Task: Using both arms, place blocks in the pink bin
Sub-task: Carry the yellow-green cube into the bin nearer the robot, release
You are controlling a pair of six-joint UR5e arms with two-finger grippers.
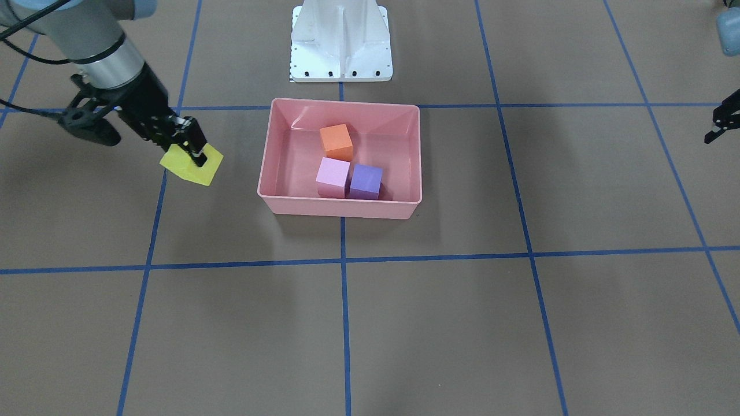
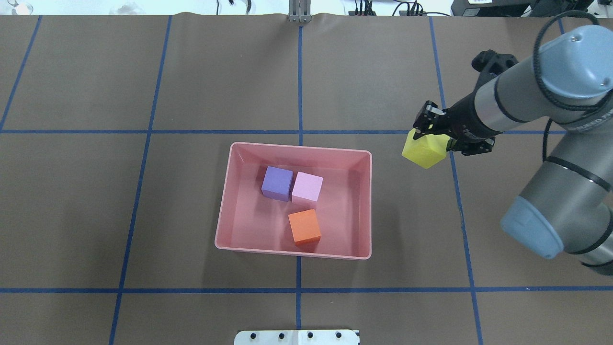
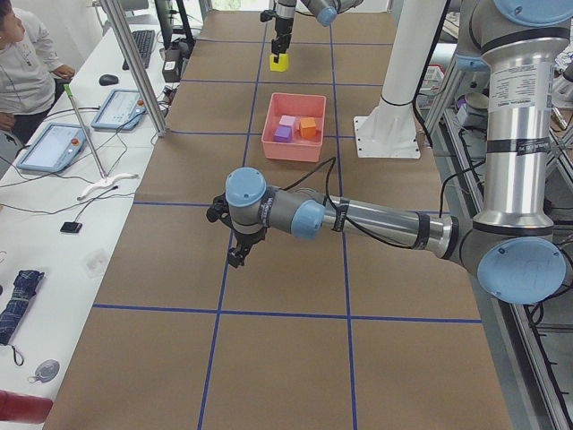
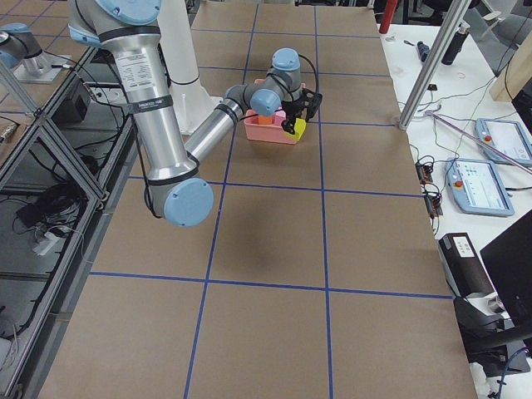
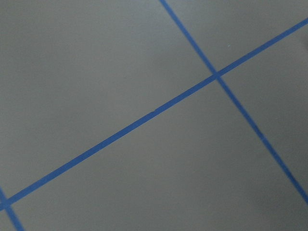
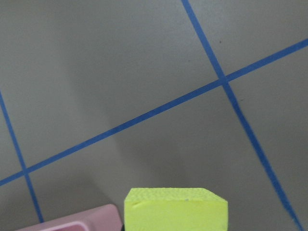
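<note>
The pink bin (image 1: pixel 341 208) (image 2: pixel 293 254) stands mid-table and holds the orange block (image 1: pixel 336 141) (image 2: pixel 304 226), the lilac block (image 1: pixel 332 176) (image 2: pixel 307 187) and the purple block (image 1: pixel 366 181) (image 2: pixel 277 183). My right gripper (image 1: pixel 193 153) (image 2: pixel 428 139) is shut on the yellow block (image 1: pixel 191 167) (image 2: pixel 425 152) (image 6: pixel 175 209) and holds it tilted above the table, beside the bin and outside its rim. My left gripper (image 1: pixel 714 136) (image 3: pixel 237 258) hangs far off to the bin's other side over bare table. I cannot tell whether it is open.
The white pedestal base (image 1: pixel 341 40) stands just behind the bin. Blue tape lines grid the brown table. In the exterior left view a side bench with tablets (image 3: pixel 54 143), a metal post (image 3: pixel 134 63) and a person (image 3: pixel 22 63) line the table's far side.
</note>
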